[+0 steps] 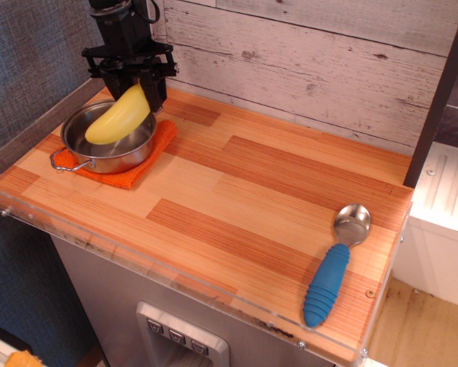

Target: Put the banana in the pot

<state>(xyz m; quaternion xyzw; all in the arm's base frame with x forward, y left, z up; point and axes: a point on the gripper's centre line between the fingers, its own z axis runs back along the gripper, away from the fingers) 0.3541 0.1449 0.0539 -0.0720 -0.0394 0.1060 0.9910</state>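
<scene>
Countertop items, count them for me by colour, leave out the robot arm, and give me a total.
Yellow: 1, the banana, tilted over the pot in the gripper
Silver: 1, the pot
Orange: 1, the cloth under the pot
Silver and blue: 1, the spoon
Total: 4

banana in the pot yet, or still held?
Held: the hand grips the banana's upper end, lower end inside the pot rim. Contact with bottom: cannot tell.
</scene>
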